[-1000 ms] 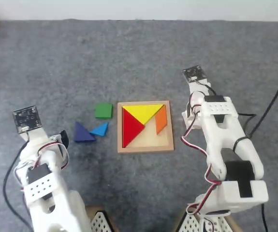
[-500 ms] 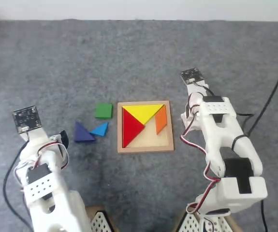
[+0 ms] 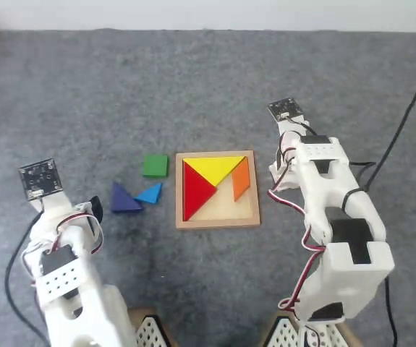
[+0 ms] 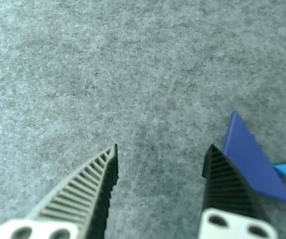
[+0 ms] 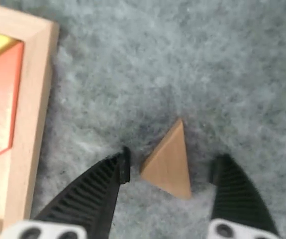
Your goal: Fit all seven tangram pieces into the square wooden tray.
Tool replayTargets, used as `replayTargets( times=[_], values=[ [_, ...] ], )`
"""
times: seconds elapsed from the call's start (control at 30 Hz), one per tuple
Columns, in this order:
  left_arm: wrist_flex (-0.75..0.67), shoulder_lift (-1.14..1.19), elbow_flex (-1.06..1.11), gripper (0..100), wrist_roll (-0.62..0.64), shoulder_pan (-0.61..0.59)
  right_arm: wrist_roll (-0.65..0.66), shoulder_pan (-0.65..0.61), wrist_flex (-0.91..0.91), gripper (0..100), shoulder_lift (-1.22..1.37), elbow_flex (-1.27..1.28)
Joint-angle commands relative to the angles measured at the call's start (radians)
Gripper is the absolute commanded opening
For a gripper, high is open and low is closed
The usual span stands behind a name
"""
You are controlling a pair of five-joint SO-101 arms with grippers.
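Three pieces (image 3: 195, 191) sit in the tray (image 3: 218, 224). At its 3 o'clock, the tan triangle (image 5: 170, 162) lies between my right gripper's (image 5: 173, 157) spread jaws. Grasp step, I judge: next I lower, close and lift. Left gripper (image 4: 162, 147) gapes empty beside the blue triangle (image 4: 249, 159).

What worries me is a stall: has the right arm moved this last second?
Yes: in the high view the right arm has edged slightly toward the square wooden tray.

Gripper (image 5: 173, 155): jaws spread, one on each side of the wooden triangle (image 5: 170, 169)
Tray (image 5: 33, 104): near the triangle, orange piece (image 5: 1, 99) inside
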Motion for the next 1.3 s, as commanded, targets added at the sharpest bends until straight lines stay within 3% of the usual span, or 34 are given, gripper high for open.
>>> replayTargets(
  times=[0.0, 0.33, 0.57, 0.7, 0.93, 1.27],
  values=[
    [-0.023, -0.008, -0.008, 27, -0.011, 0.006, 0.011, -0.008, 0.012, 3.7, -0.008, -0.043],
    [-0.023, -0.008, -0.008, 27, -0.011, 0.006, 0.009, -0.008, 0.013, 2.9, -0.012, -0.041],
    [-0.023, -0.008, -0.008, 27, -0.011, 0.006, 0.078, -0.015, 0.119, 15.7, -0.150, -0.034],
    [-0.023, -0.008, -0.008, 27, -0.011, 0.006, 0.106, -0.021, 0.236, 15.5, -0.278, 0.011],
    [-0.023, -0.008, -0.008, 27, -0.011, 0.006, 0.110, -0.050, 0.079, 15.8, -0.275, 0.186],
    [-0.023, -0.008, -0.008, 27, -0.011, 0.006, 0.117, -0.044, 0.044, 15.8, -0.222, 0.186]
  ],
)
